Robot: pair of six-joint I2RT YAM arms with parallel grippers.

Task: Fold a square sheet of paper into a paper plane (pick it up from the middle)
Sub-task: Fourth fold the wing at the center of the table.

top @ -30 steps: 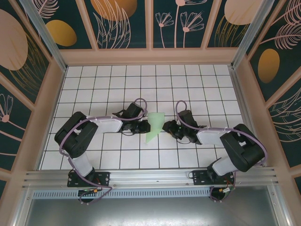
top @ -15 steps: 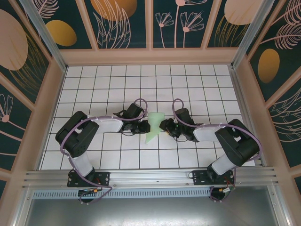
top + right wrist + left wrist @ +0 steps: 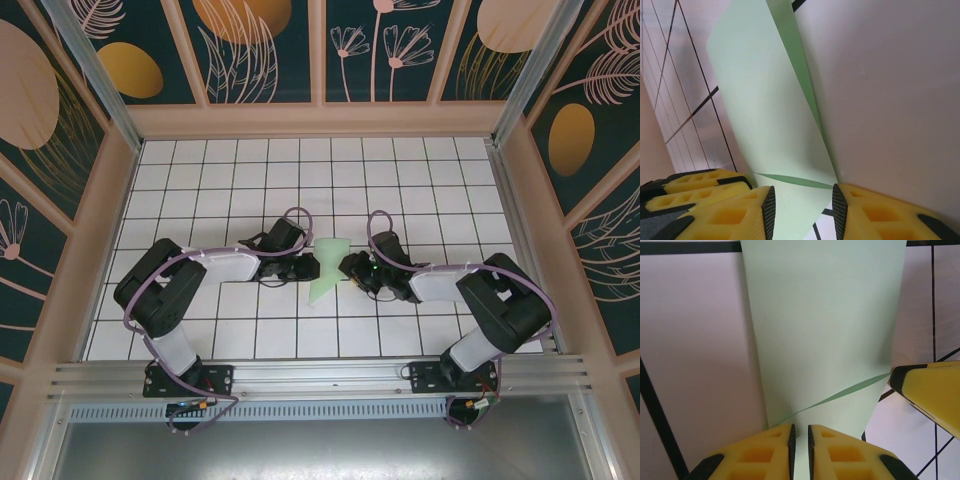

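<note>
The white tiled desk (image 3: 300, 170) carries both arms. The left arm (image 3: 215, 265) and the right arm (image 3: 445, 285) bend toward each other at its middle. Between them lies the pale green paper plane (image 3: 327, 268), part-folded, wide at the far end and narrow toward the near edge, with one slanted crease. The right tool (image 3: 348, 266) is released, its fingers (image 3: 730, 215) standing apart astride the paper's edge. The left tool (image 3: 308, 267) is almost clenched, with the paper's edge at the thin slit. Whether it really pinches the paper, I cannot tell.
</note>
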